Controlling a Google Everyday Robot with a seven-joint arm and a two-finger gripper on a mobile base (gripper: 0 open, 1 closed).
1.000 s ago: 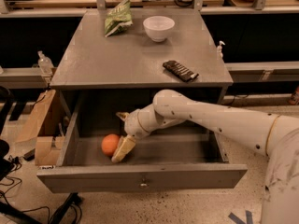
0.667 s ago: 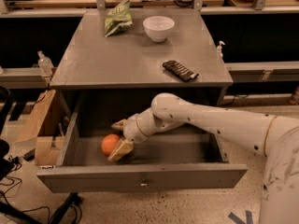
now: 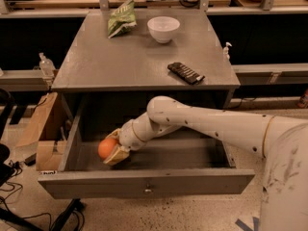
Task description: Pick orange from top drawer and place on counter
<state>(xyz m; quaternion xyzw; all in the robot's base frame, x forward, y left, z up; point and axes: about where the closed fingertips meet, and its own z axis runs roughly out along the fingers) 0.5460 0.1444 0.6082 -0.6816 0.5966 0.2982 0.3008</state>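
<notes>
The orange point(image 3: 105, 147) is partly hidden: its right side sits behind the tan fingers point(image 3: 118, 154), so only the left half shows. Being round, it has no long axis or heading to tell. It lies between the fingers of the hand point(image 3: 112, 147), bulging out to the hand's left. One finger rests over its upper right and the other under it, so the hand is closed around the fruit and touching it. I cannot tell whether the orange rests on the floor of the drawer point(image 3: 144, 183) or is lifted off it.

The hand is in the drawer's left part, near the left wall. The drawer's back, beyond the hand, is lost in shadow under the bench point(image 3: 134, 57). The arm point(image 3: 211, 124) runs off to the hand's right, and its body is cut by the edge.

Up on the bench, well beyond the hand, are a bowl point(image 3: 163, 28), a green bag point(image 3: 121, 23) and a dark bar point(image 3: 186, 73).
</notes>
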